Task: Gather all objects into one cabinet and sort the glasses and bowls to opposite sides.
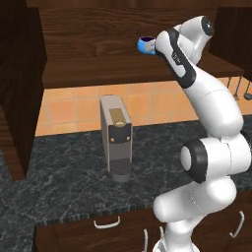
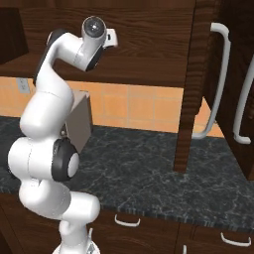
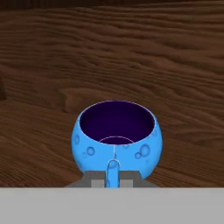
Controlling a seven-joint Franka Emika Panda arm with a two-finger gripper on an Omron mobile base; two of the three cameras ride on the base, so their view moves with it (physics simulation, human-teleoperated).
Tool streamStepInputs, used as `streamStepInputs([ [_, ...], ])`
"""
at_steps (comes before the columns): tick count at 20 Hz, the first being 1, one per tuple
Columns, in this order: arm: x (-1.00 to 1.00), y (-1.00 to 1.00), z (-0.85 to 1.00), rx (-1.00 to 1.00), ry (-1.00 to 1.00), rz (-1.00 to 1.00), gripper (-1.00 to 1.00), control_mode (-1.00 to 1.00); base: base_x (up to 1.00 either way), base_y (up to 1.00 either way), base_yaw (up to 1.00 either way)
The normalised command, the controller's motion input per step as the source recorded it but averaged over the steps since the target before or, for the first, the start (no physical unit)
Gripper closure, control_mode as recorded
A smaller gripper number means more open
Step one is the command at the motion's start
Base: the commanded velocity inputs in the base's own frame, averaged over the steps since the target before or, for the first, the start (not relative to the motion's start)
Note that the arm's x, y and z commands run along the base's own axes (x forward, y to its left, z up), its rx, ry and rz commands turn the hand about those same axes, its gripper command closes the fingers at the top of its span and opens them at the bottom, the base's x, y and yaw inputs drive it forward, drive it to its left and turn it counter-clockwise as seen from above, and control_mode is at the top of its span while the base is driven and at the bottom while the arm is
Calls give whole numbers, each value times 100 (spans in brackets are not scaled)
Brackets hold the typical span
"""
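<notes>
A squat bright blue cup (image 3: 116, 138) with a dark inside is held upright above the wooden shelf of the cabinet (image 1: 98, 74). Its handle faces me. In the hand view my gripper (image 3: 111, 180) is shut on that handle, with one grey fingertip (image 3: 94, 179) on each side of it. From the left base view the blue cup (image 1: 145, 45) shows just left of my gripper (image 1: 153, 47), high inside the open cabinet front. The other glasses and the bowls are out of view.
A grey coffee machine (image 1: 116, 138) stands on the dark marble counter (image 1: 64, 177) below the shelf. Metal utensils (image 1: 236, 88) hang under the cabinet at the right. A dark wood post (image 2: 191, 89) and tall cabinet doors with white handles (image 2: 218, 79) stand to the right.
</notes>
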Motion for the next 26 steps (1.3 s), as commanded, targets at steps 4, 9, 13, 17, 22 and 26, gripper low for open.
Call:
streamStepInputs([
  [4, -100, 0, 44, 7, -12, -5, 100, -100, 0, 0, 0],
  [9, -53, 7, 11, 4, 14, -3, 100, -100, 0, 0, 0],
  [13, 0, 0, 0, 0, 1, 0, 100, -100, 0, 0, 0],
  [17, -1, 0, 0, 0, 2, 0, 100, -100, 0, 0, 0],
  [22, -15, 0, 0, 0, 0, 0, 100, 100, -57, 0, 0],
  [26, 0, 0, 0, 0, 0, 0, 100, 100, -100, 0, 0],
])
